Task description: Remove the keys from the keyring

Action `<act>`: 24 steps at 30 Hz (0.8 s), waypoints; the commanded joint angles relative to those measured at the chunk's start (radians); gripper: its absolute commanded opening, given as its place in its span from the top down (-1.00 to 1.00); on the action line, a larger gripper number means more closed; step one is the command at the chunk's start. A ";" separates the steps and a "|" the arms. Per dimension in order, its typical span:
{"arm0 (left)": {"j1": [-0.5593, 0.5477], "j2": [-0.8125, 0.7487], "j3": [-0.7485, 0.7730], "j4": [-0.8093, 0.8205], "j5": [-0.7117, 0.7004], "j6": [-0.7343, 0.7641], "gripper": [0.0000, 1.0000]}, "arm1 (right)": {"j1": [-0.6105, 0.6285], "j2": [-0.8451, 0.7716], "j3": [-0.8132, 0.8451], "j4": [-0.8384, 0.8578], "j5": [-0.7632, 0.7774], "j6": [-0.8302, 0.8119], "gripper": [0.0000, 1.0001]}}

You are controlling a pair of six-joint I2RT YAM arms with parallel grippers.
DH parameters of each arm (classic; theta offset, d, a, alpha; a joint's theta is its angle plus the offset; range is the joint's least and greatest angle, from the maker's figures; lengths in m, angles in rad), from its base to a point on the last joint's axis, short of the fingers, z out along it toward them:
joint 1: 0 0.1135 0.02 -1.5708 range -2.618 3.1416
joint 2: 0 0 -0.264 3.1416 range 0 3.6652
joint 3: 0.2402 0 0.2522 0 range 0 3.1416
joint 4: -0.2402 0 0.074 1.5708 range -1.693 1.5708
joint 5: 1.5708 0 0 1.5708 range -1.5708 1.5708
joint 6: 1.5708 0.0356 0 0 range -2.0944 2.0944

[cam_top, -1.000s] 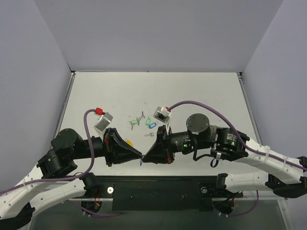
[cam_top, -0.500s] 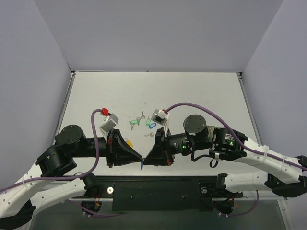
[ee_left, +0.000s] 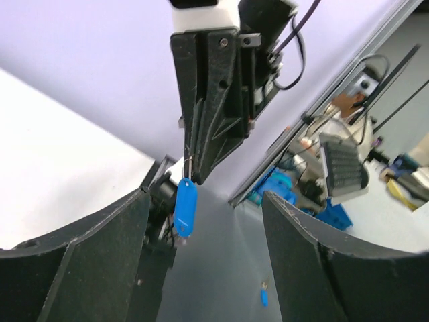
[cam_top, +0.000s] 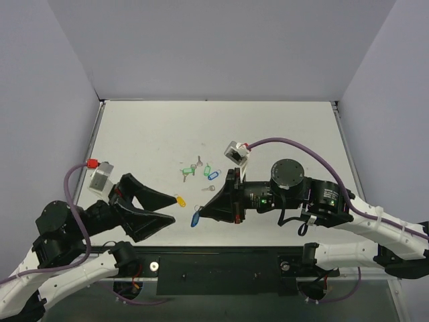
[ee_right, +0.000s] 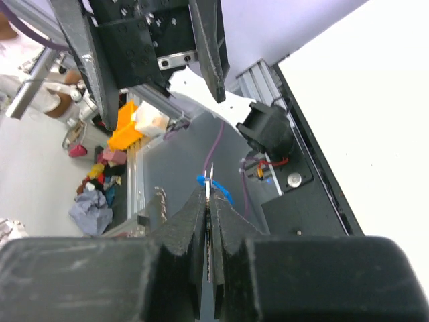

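My right gripper (cam_top: 202, 213) is shut on the keyring, a thin metal edge (ee_right: 209, 176) pinched between its closed jaws. The deep-blue tag (cam_top: 195, 219) hangs from it well above the table. The tag also shows in the left wrist view (ee_left: 186, 206) and behind the jaws in the right wrist view (ee_right: 220, 188). My left gripper (cam_top: 173, 210) is wide open and empty, a short way left of the blue tag. The yellow tag (cam_top: 179, 200) lies on the table by its upper fingertip in the top view. I cannot make out any key on the ring.
Green-tagged keys (cam_top: 191, 170) and a lighter blue tag (cam_top: 213, 176) lie behind the grippers at mid-table, with a small loose key (cam_top: 209, 188) nearer. The table's near edge and black base rail (cam_top: 221, 258) run just below both grippers in the top view.
My left gripper has opened and drawn back to the left, away from the right gripper's tip. The right gripper stays shut, with the blue tag now hanging free.
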State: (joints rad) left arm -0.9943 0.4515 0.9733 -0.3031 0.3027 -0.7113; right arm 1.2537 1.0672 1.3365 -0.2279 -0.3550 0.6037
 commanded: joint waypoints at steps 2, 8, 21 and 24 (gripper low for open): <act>-0.006 -0.051 -0.111 0.288 -0.071 -0.103 -0.51 | 0.001 -0.019 -0.025 0.203 0.050 0.040 1.00; -0.004 -0.057 -0.194 0.450 -0.099 -0.151 -0.25 | 0.001 0.011 -0.034 0.311 0.007 0.074 1.00; -0.004 0.013 -0.176 0.490 -0.097 -0.146 0.17 | 0.001 0.008 -0.042 0.361 -0.009 0.080 1.00; -0.004 0.019 -0.179 0.498 -0.094 -0.148 0.29 | 0.000 0.010 -0.036 0.357 -0.010 0.077 1.00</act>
State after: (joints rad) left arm -0.9943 0.4595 0.7700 0.1329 0.2119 -0.8581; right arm 1.2514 1.0809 1.2823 0.0578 -0.3408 0.6838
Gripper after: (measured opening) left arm 0.383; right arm 0.007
